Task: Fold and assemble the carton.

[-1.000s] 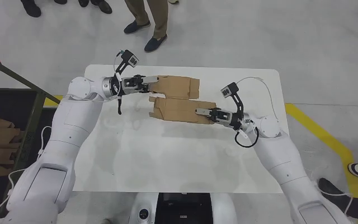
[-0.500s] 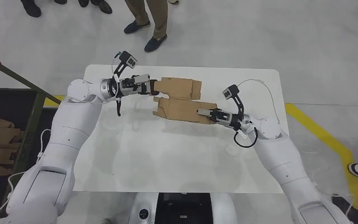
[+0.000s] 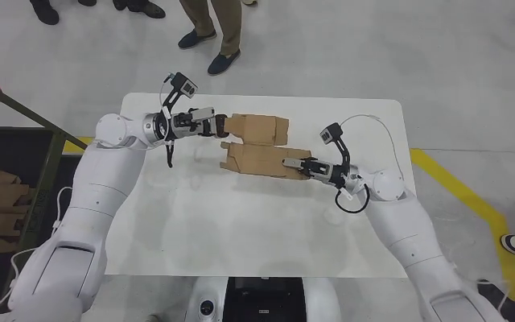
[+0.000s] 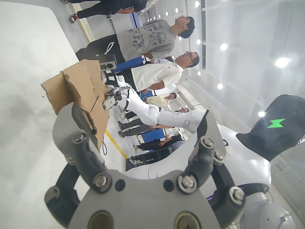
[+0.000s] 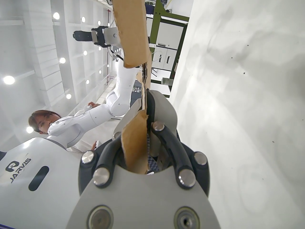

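Brown flattened corrugated-cardboard carton (image 3: 261, 157) hangs over the far middle of the white rectangular counter (image 3: 241, 241). It shows two long panels side by side with short flaps at their ends. From here it looks lifted well off the counter's top rather than lying flat on it.

The robot's right hand (image 3: 288, 163), over the counter's right half, is clamped on the end of the panel nearer the counter's front edge. Its fingers (image 5: 164, 113) pinch the board edge-on, and the sheet runs away between them.

The left hand (image 3: 220, 125), over the counter's far left part, sits at the end of the other panel with its fingers (image 4: 66, 129) spread wide. A ragged, torn edge of the board lies by one of them, and I can't tell whether it touches.

To my eye the board will be light and fairly stiff across a panel, yet ready to hinge at every scored crease. A grip at one end alone would let the rest droop or swing. The torn edges look weak and could rip further. I'd take hold on sound panel close to a crease, one hand at each end, and keep off the frayed flaps.
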Controlling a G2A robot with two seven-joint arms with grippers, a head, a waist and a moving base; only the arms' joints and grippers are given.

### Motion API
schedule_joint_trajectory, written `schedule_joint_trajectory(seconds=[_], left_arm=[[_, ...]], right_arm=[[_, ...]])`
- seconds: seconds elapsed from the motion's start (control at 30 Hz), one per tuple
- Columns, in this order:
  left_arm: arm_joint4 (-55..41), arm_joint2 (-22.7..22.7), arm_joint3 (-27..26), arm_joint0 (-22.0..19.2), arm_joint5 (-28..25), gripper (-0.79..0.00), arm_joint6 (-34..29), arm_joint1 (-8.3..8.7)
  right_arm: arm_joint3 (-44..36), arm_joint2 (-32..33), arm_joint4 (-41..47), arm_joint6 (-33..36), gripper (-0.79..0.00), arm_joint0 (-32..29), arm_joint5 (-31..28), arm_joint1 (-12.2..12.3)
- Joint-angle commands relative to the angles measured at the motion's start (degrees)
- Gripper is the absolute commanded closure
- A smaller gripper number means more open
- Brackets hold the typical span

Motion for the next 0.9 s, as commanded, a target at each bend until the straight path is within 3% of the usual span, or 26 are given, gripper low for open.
schedule_joint_trajectory(seconds=[0.0, 0.67, 0.7, 0.77, 0.87], left_arm=[[0.44, 0.25, 0.26, -0.29, -0.14, -0.785, 0.14, -0.07], [2.79, 1.98, 1.42, -1.29, -0.35, -0.785, 0.35, -0.48], [2.91, 1.96, 1.45, -1.32, -0.42, -0.69, 0.42, -0.47], [3.18, 1.86, 1.7, -1.32, -0.66, -0.363, 0.66, -0.44], [3.54, 1.77, 2.2, -1.35, -0.85, -0.212, 0.85, -0.4]], right_arm=[[-0.48, -0.07, 0.03, -0.07, 0.0, -0.17, 0.05, 0.01], [-3.0, -0.77, 0.53, -0.7, 0.0, -1.0, 0.41, -0.02], [-2.99, -0.79, 0.47, -0.72, 0.0, -0.99, 0.41, -0.02], [-3.01, -0.79, 0.37, -0.77, 0.0, -0.97, 0.42, -0.01], [-3.06, -0.79, 0.38, -0.78, 0.0, -0.98, 0.44, 0.01]])
